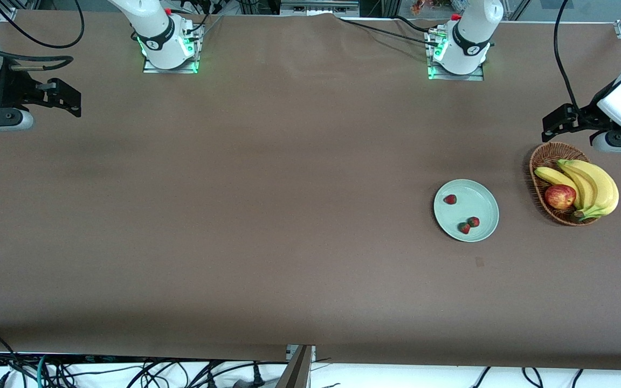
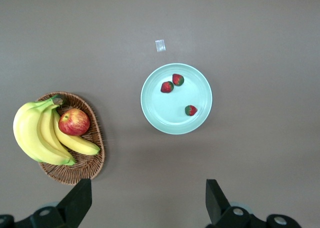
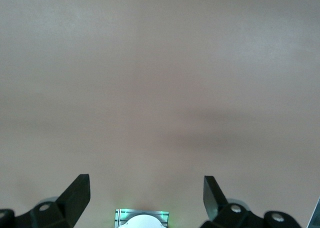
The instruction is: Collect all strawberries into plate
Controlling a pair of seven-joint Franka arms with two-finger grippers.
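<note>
Both grippers hang spread and empty: the left gripper (image 1: 550,125) over the table's left-arm end, by the wicker basket (image 1: 537,161) of bananas (image 1: 593,186) and apple (image 1: 560,196); the right gripper (image 1: 70,99) waits over bare cloth, well apart. All three strawberries (image 1: 450,199) lie in the plate (image 1: 483,199), nearer the front camera than the left gripper, beside the basket.

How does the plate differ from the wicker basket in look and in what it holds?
The plate is pale mint green, smooth and shallow, while the basket is brown, woven and deeper. The plate holds three small strawberries, lying apart from its rim; the basket holds a bunch of bananas and an apple, and the bananas reach over its edge. Both lie toward the left arm's end of the table, beside each other.
</note>
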